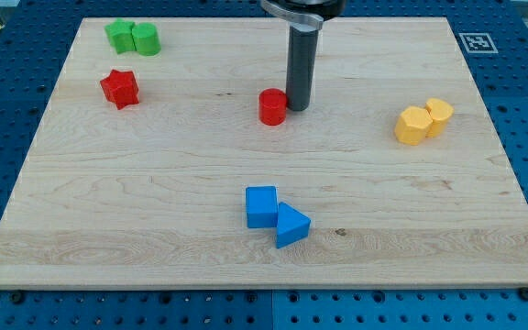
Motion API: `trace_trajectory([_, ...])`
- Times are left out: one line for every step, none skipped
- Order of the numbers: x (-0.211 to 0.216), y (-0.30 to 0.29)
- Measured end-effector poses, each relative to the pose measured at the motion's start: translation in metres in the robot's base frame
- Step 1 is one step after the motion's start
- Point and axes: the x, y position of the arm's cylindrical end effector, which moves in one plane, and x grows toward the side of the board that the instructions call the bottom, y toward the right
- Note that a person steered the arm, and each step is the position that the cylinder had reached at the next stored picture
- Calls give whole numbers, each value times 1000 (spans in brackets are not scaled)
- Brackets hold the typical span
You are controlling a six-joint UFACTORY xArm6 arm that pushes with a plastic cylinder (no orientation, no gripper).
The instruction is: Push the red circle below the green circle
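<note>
Red circle (272,106) is the block I must move; it stands a little above the middle of the wooden counter (154,211), and my tip (299,108) rests just beside it on the view's right, touching or nearly so. I have no hand to open or close, only this dark rod.

Nearest the view's bottom, a blue square (261,206) and a blue triangle (291,225) sit touching each other, well apart from my path. Bare wood lies between them and the bottom edge.

At mid-depth, two yellow blocks (423,121) sit close to the view's right edge. A red star (119,88) sits at the left.

Farthest, near the top left corner, a green circle (146,39) touches a second green block (120,36).

My judgement: push steadily leftward with the rod centred behind the red circle so it does not slip off sideways. The target spot below the green circle lies just right of the red star, so I should stop short of it. Open wood between gives clear room.
</note>
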Motion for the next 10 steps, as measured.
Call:
trace_trajectory([3, -26])
trace_trajectory([6, -57])
trace_trajectory([13, -81])
trace_trajectory([21, -101])
trace_trajectory([54, -79])
trace_trajectory([96, -47])
trace_trajectory([110, -47])
trace_trajectory([103, -47])
trace_trajectory([82, -61])
trace_trajectory([71, -97])
